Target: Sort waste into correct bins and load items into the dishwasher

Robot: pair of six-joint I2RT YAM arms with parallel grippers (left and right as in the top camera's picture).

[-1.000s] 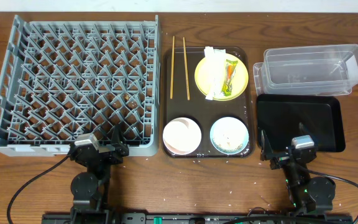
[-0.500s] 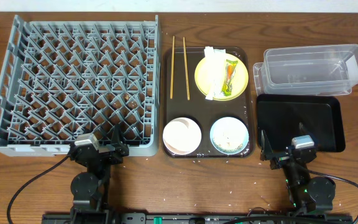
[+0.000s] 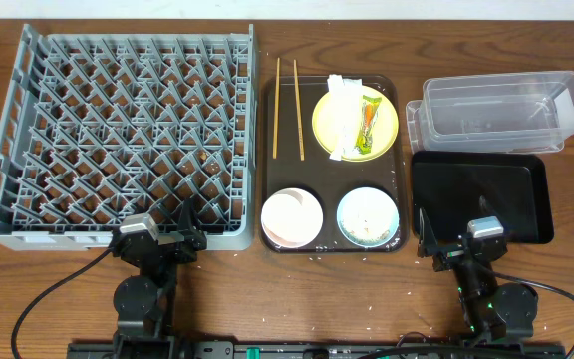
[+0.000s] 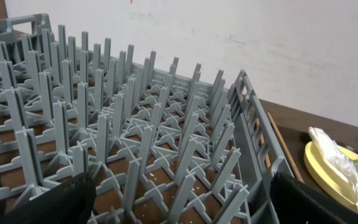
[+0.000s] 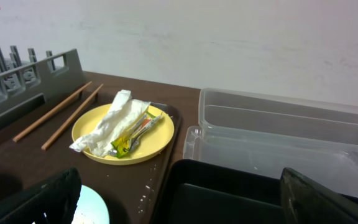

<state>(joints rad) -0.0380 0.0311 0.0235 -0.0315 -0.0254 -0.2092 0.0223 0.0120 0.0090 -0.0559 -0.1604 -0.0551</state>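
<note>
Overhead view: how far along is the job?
Done: nothing; the grey plastic dish rack holds no dishes, the clear plastic tub and black tray no waste. In hand: nothing; left fingers and right fingers are open. Remaining: white paper wrapper and orange-green sachet on the round yellow plate, wooden chopsticks, white bowl, light blue bowl.

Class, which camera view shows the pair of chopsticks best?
The overhead view: both chopsticks lie full length, side by side, on the brown tray. The right wrist view shows them slanted, from low; the left wrist view catches only a sliver.
</note>
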